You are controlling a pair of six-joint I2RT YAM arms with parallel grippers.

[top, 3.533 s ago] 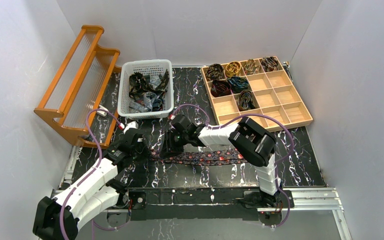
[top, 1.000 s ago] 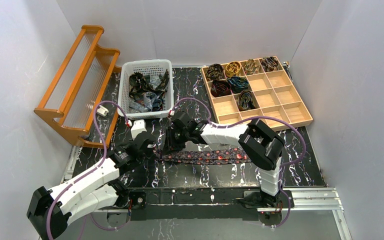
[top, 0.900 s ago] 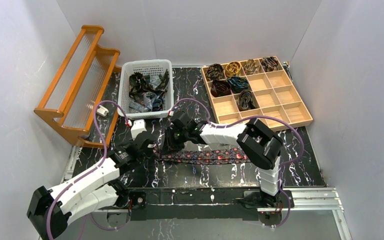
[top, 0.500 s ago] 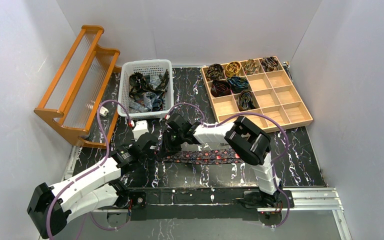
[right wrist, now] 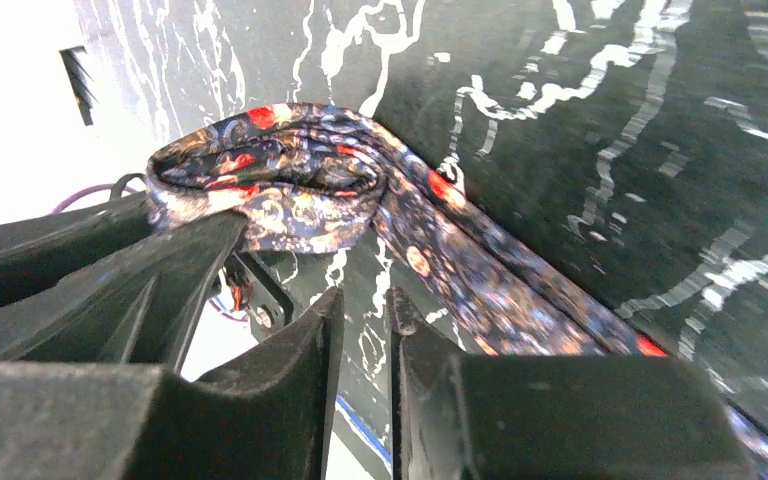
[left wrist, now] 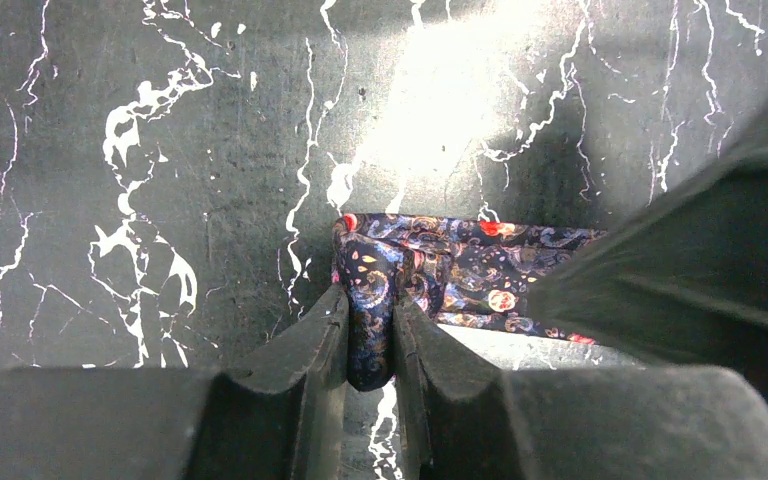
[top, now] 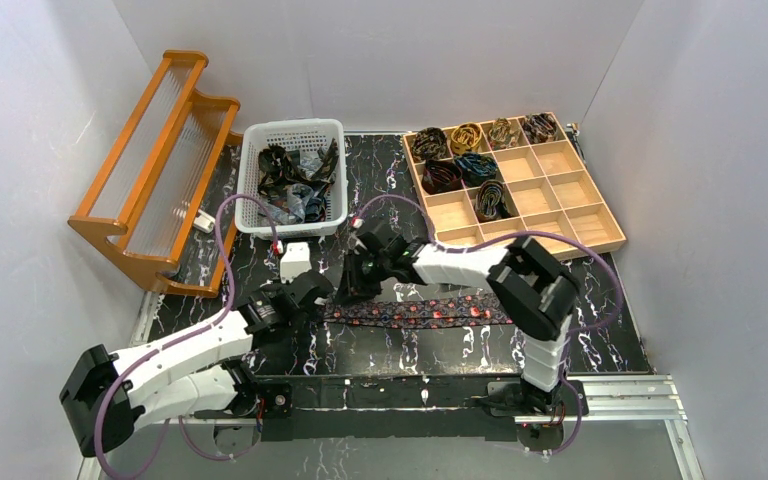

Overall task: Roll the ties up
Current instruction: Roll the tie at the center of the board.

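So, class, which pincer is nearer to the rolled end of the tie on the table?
Left. The left pincer is clamped on the rolled end; the right pincer sits just beside it, holding nothing.

Left arm (top: 185,345) doubles back rightward from an elbow out to the left, wrist angled down, the left gripper (left wrist: 370,322) pinched tight on the folded end of a paisley tie (left wrist: 450,270). Right arm (top: 460,262) doubles back leftward from a raised elbow, the right gripper (right wrist: 363,305) angled down just beside its partner, jaws barely parted around nothing.
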